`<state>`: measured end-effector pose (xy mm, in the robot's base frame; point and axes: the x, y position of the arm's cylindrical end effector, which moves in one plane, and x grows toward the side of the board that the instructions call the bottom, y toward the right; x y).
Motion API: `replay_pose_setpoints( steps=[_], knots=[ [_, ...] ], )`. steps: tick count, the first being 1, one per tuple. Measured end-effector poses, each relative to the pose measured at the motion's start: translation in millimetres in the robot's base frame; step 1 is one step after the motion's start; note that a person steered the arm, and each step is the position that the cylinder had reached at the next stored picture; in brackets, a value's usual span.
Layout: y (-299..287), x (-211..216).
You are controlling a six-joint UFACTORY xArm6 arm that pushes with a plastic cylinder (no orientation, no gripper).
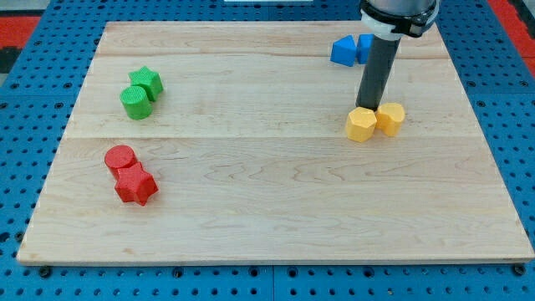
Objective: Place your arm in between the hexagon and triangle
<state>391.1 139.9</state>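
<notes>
A yellow hexagon (361, 125) lies right of the board's middle, touching a second yellow block (390, 119) on its right, whose shape I cannot make out. A blue triangle-like block (343, 52) lies near the view's top, with another blue block (365, 47) beside it, partly hidden behind the rod. My tip (370, 108) rests on the board just above the two yellow blocks, at the gap between them and close to or touching the hexagon's top edge. It stands below the blue blocks, much nearer the yellow ones.
A green star (147, 81) and a green cylinder (136, 103) sit together at the upper left. A red cylinder (120, 158) and a red star (135, 186) sit together at the lower left. The wooden board (267, 209) lies on a blue pegboard.
</notes>
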Motion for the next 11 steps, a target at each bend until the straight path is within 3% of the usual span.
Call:
replay_pose_setpoints(
  steps=[6,8,11],
  knots=[
    [-2,-3],
    [15,-23],
    [-74,-28]
  ],
)
